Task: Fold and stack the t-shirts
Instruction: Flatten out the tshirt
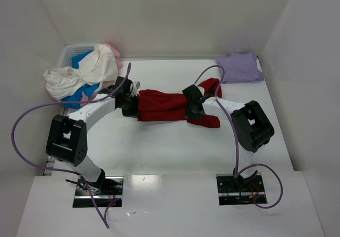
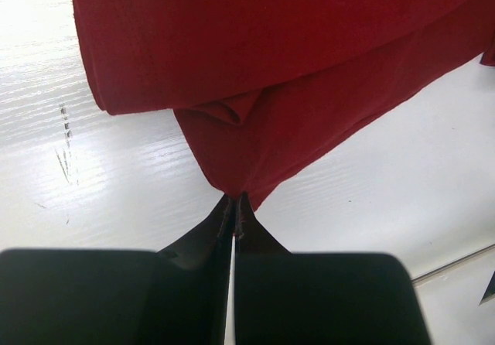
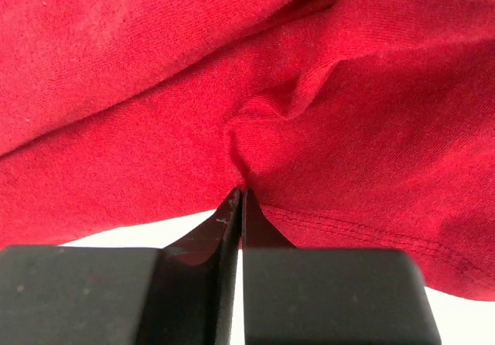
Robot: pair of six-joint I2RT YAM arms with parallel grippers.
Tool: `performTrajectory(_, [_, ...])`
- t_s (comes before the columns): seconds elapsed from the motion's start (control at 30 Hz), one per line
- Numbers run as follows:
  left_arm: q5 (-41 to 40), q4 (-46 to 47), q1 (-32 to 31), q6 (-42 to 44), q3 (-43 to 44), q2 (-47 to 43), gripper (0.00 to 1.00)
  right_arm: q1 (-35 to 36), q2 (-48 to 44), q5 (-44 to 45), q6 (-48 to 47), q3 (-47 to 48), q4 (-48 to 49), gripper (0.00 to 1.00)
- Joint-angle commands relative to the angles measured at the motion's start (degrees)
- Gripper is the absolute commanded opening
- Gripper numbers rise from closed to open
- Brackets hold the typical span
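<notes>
Pinching dark red t-shirt (image 1: pixel 161 105), 2 arms reaching inward: L gripper (image 2: pixel 234 199) corner, R gripper (image 3: pixel 240 191) fold.

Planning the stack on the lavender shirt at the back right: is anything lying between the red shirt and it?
Nothing lies on the table between them. The dark red t-shirt, pinched by the left claw and right claw, sits mid-table; only the right arm's purple cable arcs over the gap to the lavender t-shirt.
</notes>
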Motion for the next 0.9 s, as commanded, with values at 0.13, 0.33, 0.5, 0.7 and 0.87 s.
performTrajectory(0.13, [-1.3, -1.9, -0.2, 0.9, 2.3, -2.2, 0.0, 0.4, -2.6, 2.9, 0.3, 3.2, -1.0, 0.0])
performTrajectory(0.33, [-4.3, -5.5, 4.6, 2.8, 9.3, -7.9, 0.0, -4.6, -12.6, 4.1, -2.4, 12.3, -4.6, 0.0])
performTrajectory(0.5, [-7.1, -8.9, 8.6, 6.6, 18.8, -9.8, 0.0, -9.6, -17.3, 4.9, -7.6, 24.5, -8.2, 0.0])
performTrajectory(0.7, [-13.1, -10.7, 12.8, 9.0, 31.5, -10.4, 0.0, -14.5, -19.3, 6.6, -10.9, 39.0, -9.4, 0.0])
performTrajectory(0.87, [-18.1, -10.7, 15.3, 10.2, 41.1, -10.4, 0.0, -17.7, -21.0, 6.6, -12.5, 46.7, -9.4, 0.0])
